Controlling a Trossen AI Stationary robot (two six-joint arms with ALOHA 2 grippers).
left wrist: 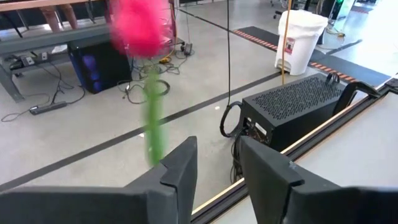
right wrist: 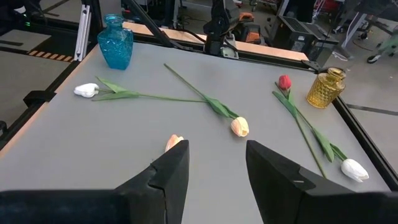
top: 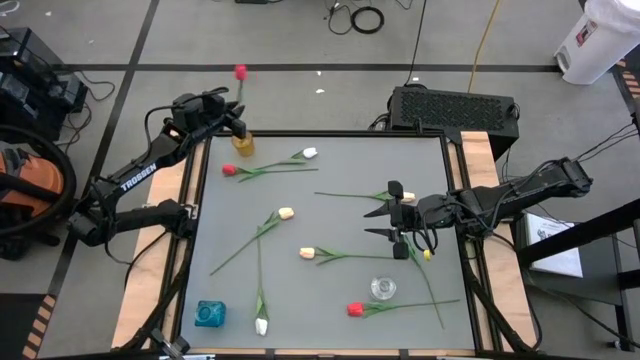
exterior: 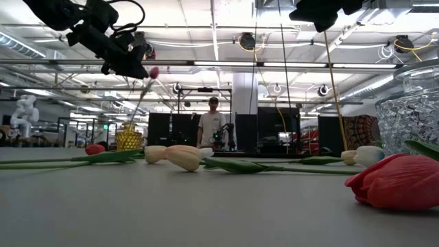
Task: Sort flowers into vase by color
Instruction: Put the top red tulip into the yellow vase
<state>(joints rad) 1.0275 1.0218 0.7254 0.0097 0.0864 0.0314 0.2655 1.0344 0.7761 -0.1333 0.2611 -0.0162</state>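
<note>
A red flower [top: 240, 72] stands with its stem in the yellow vase [top: 243, 143] at the table's far left corner and leans out past the far edge. My left gripper [left wrist: 217, 146] hovers open above that vase. The blurred stem [left wrist: 152, 130] runs beside the outer side of one finger, not between the two. My right gripper [top: 380, 221] hangs open over the table's right middle with nothing in it. Several flowers lie flat on the table: red [top: 229, 170], white [top: 310, 153], cream [top: 286, 213]. A blue vase [top: 209, 314] and a clear glass vase [top: 383, 289] stand near the front edge.
A black perforated box [top: 455, 105] sits just beyond the table's far edge. More flowers lie near the front: white [top: 261, 326], red [top: 354, 309], and cream [top: 307, 253] at the middle. A person [exterior: 214, 127] stands far off in the room.
</note>
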